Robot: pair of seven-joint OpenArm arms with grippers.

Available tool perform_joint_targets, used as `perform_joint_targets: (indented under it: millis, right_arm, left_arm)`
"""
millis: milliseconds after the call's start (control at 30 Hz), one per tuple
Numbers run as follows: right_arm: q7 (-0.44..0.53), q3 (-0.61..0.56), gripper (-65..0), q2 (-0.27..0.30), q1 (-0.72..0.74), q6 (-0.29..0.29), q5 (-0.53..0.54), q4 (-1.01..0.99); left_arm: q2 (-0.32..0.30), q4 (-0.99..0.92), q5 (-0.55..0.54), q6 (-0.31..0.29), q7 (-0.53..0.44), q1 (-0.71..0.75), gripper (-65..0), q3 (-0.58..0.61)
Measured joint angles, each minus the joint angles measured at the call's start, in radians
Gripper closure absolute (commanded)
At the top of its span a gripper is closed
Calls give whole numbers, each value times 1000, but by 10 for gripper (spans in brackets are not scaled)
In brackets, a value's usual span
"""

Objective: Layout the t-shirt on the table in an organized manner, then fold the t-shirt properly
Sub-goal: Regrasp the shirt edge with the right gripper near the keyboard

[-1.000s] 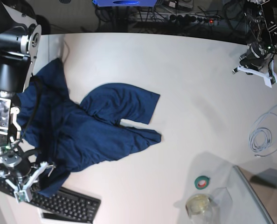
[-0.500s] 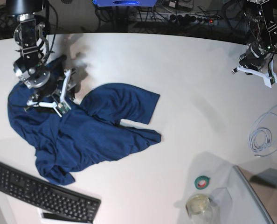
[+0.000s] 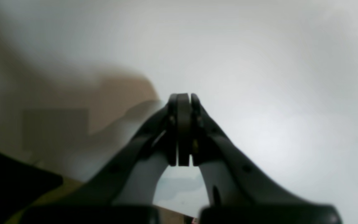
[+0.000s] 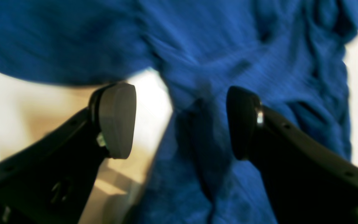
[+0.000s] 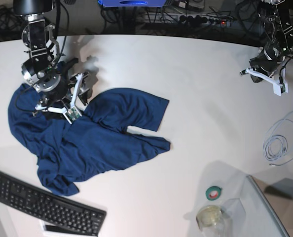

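A broad white table (image 5: 196, 98) fills the base view, with cables and power strips along its far edge, a black keyboard (image 5: 43, 205) at the near left corner, and a coil of cable (image 5: 279, 143), a roll of tape (image 5: 214, 192) and a glass jar (image 5: 210, 217) toward the near right. The t-shirt (image 5: 92, 140) lies crumpled on the left half, bunched in overlapping lobes and nowhere near flat. The right gripper (image 5: 62, 101) hangs over the shirt's far left part with its jaws spread and cloth between them but not pinched. The left gripper (image 5: 265, 79) sits near the far right edge with its jaws pressed together on nothing. The main risk is closing on several stacked layers at once, which would drag the heap rather than spread it. A pull toward the near left corner could also sweep cloth onto the keyboard.
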Motion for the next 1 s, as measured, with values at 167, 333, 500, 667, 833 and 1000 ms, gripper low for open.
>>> perform_joint_targets:
  millis: [167,333,500,667,833,1000]
  right_arm:
    - [5,8,-419,-13,68,-3,-6,-78]
    - [-2,6,-419,-16,79,-3,-4,-153]
    - [10,10,-326,-15,138,-5,-3,-225]
    - [6,12,-71,6,125,-4,-4,-226]
    - [5,11,-26,3,104,-6,-7,-144]
    - [-10,11,0,9,22,-3,-11,-6]
  left_arm:
    - [2,0,0,-14,0,0,0,0]
    - [1,-1,4,-14,0,5,0,0]
    - [2,-1,4,-14,0,5,0,0]
    - [1,-1,4,-14,0,6,0,3]
    - [-3,-2,3,-14,0,3,0,148]
    - [-9,6,12,-11,-58,-12,0,377]
